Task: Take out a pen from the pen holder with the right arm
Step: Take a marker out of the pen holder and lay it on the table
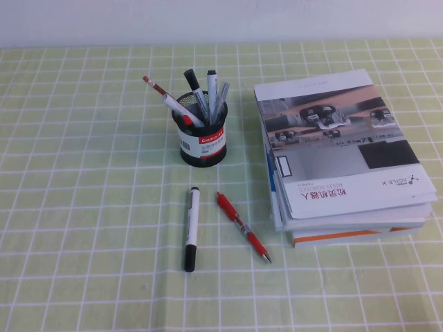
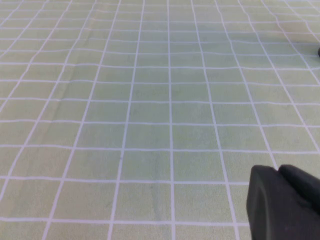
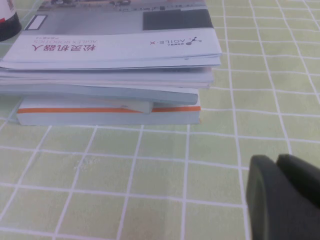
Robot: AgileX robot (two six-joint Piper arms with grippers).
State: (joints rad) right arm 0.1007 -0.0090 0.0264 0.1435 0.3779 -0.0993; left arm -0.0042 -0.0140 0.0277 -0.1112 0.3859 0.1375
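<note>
The black mesh pen holder (image 1: 201, 138) stands upright mid-table with several pens and markers sticking out of it. On the cloth in front of it lie a black-and-white marker (image 1: 191, 228) and a red pen (image 1: 242, 227). Neither arm shows in the high view. My right gripper (image 3: 276, 159) is shut and holds nothing. It hovers low over the cloth near the front of the book stack (image 3: 110, 75), and an edge of the pen holder (image 3: 7, 21) shows at the far corner. My left gripper (image 2: 277, 170) is shut over bare cloth, with nothing in it.
A stack of books and booklets (image 1: 342, 155) lies to the right of the pen holder. A green checked cloth (image 1: 83, 207) covers the whole table, and a white wall runs along the back.
</note>
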